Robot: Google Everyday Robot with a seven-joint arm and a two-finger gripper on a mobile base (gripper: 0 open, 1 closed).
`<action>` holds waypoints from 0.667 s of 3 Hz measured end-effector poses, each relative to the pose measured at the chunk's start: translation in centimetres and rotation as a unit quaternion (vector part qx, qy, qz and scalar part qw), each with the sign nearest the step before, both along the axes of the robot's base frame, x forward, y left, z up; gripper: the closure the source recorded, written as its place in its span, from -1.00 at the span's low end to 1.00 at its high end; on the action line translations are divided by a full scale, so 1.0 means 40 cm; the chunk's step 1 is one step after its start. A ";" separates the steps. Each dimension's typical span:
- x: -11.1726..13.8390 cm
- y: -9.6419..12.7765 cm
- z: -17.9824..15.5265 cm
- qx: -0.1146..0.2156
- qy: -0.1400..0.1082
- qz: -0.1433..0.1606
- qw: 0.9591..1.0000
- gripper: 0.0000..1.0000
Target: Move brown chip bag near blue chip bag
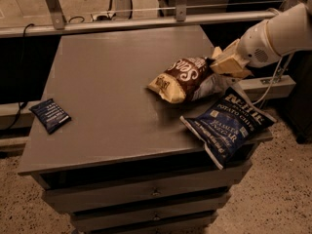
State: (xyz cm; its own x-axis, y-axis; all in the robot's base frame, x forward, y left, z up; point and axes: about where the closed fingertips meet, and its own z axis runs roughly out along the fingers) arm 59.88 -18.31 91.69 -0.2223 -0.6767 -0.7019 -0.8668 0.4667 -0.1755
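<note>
The brown chip bag point(183, 78) lies tilted on the grey cabinet top point(112, 82), right of centre, its lower end resting on the surface. My gripper point(218, 68) comes in from the right on a white arm and is opening at the bag's right end. The blue chip bag point(227, 122) lies flat at the front right corner, partly hanging over the edge, just below and right of the brown bag. The two bags are almost touching.
A small flat dark blue packet point(50, 114) lies at the left edge of the top. A metal rail point(146, 22) runs behind the cabinet. Drawers point(156, 191) are below. A cable hangs near the arm at the right.
</note>
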 end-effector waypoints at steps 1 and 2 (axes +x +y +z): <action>-0.023 -0.007 -0.007 -0.001 0.010 -0.002 1.000 0.17; -0.039 -0.008 -0.006 -0.003 0.017 -0.001 1.000 -0.30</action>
State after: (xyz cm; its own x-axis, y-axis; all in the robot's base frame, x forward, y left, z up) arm 58.32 -18.64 91.45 -0.2467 -0.6806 -0.6898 -0.8716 0.4670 -0.1491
